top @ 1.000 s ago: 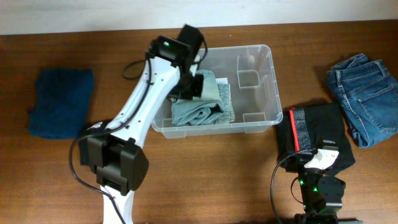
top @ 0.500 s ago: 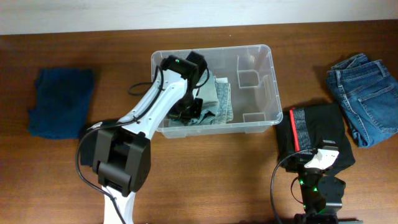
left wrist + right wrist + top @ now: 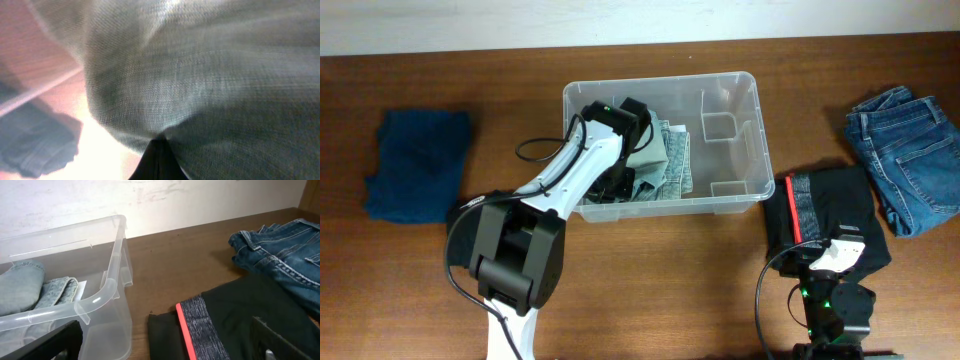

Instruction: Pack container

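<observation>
left arm (image 3: 567,170) lowered into container (image 3: 761,120); wood table (image 3: 650,285), white wall (image 3: 620,20)

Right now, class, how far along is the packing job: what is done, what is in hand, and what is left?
Done: a pale grey-green folded denim garment lies inside the clear rectangular plastic tub. In hand: nothing; the left fingers are shut and press against it. Left: a dark blue folded cloth, a black garment with a red-grey band and blue jeans lie outside on the table; the right fingers stand open.
</observation>
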### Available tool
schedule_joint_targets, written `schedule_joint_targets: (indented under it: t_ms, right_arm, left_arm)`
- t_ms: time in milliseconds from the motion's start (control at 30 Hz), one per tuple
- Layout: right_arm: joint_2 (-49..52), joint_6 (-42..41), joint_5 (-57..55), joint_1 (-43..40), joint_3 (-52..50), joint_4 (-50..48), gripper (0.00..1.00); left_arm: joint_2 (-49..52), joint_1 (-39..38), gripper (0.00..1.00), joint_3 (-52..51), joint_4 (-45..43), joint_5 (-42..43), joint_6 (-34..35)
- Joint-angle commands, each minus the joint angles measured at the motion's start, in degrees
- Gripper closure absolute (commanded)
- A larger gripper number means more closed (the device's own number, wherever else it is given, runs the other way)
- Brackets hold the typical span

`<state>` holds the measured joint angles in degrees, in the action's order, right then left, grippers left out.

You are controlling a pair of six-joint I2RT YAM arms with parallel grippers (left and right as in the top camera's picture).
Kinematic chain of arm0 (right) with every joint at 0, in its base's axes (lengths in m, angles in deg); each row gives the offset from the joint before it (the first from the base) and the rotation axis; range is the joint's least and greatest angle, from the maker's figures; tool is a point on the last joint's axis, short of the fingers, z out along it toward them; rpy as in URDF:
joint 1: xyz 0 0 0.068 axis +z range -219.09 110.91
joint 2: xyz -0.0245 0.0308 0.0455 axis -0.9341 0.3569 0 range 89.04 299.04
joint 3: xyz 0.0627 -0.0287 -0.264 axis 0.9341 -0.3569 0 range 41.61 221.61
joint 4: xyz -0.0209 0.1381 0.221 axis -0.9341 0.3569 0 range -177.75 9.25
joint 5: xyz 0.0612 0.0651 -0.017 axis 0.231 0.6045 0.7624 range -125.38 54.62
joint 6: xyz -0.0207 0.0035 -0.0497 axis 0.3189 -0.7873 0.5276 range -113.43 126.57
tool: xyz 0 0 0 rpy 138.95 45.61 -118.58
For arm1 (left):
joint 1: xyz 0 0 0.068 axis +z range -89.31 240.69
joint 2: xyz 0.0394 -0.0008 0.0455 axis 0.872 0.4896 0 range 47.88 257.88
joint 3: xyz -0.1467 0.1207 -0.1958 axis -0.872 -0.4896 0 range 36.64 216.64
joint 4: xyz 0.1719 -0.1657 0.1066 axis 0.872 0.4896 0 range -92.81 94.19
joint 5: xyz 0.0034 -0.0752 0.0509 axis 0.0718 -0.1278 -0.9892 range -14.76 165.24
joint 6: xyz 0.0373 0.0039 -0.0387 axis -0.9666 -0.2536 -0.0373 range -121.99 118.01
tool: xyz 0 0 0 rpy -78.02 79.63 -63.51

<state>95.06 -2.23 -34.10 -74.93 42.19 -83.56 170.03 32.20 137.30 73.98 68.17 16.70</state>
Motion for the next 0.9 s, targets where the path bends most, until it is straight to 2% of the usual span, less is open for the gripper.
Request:
schedule_joint_targets:
  t_ms: [0,200,433,733,867]
  right_arm:
    - [-0.42,0.22,-0.50,0.31,-0.26,0.33,0.01]
    - [-0.42,0.22,-0.50,0.31,-0.26,0.33,0.01]
    - [-0.42,0.22,-0.50,0.31,-0.26,0.33,0.01]
    - [-0.42,0.20,-0.50,0.31,-0.26,0.33,0.01]
    - [-0.42,0.22,-0.50,0.31,-0.26,0.33,0.01]
  left_arm:
    - [-2.12,0.15,1.00,7.58,2.56,0.61,1.01]
    - [-5.70,0.15,1.00,17.29,3.10,0.61,1.31]
    - [-4.61,0.13,1.00,18.25,-0.15,3.65,3.32]
    - [4.96,0.09,1.00,18.25,-4.87,9.51,4.92]
    - [13.29,0.09,1.00,18.25,-4.85,12.76,5.03]
